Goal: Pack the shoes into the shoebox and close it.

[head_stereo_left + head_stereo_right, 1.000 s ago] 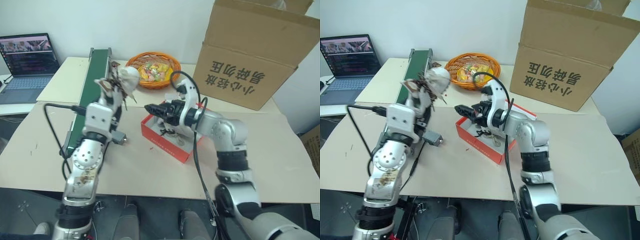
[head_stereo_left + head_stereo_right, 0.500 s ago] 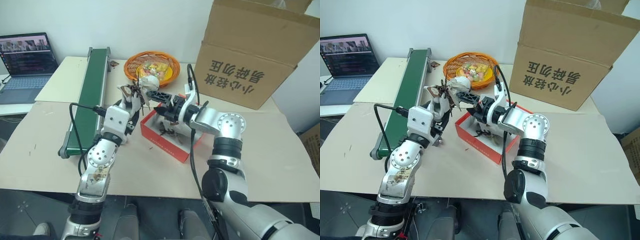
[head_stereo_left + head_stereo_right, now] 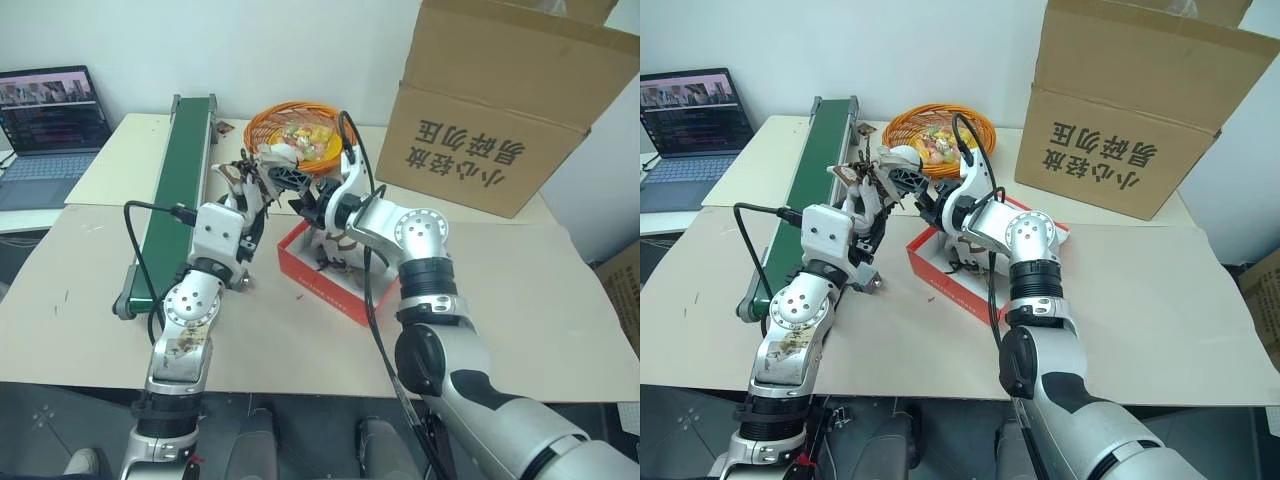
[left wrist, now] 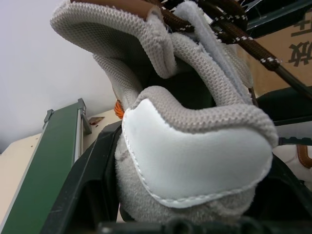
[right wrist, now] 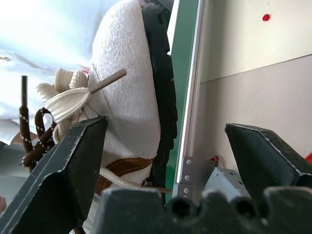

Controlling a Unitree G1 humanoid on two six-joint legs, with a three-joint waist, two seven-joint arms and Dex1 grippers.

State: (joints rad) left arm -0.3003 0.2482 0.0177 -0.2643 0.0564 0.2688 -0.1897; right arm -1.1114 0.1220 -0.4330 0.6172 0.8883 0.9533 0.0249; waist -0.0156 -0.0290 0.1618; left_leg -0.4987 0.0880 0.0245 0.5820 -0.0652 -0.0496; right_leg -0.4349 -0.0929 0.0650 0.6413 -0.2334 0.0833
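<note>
One white sneaker with dark laces (image 4: 195,161) hangs in the air, my left gripper (image 3: 245,190) shut on its heel. Its toe (image 3: 902,158) points toward my right gripper (image 3: 287,180), which is open and level, one finger (image 5: 73,165) on either side of the toe without closing on it. Just below and to the right, the red shoebox (image 3: 325,290) lies open on the table. The other shoe (image 3: 340,262) lies inside it, partly hidden by my right arm.
A green conveyor belt (image 3: 180,190) runs along the left, close behind the held shoe. An orange basket of small items (image 3: 300,125) sits behind the grippers. A large brown carton (image 3: 500,120) stands at the back right, a laptop (image 3: 50,130) at far left.
My right gripper has risen from over the shoebox and moved left to the held shoe's toe, rolling its wrist. The left gripper still holds the shoe. The camera view has shifted.
</note>
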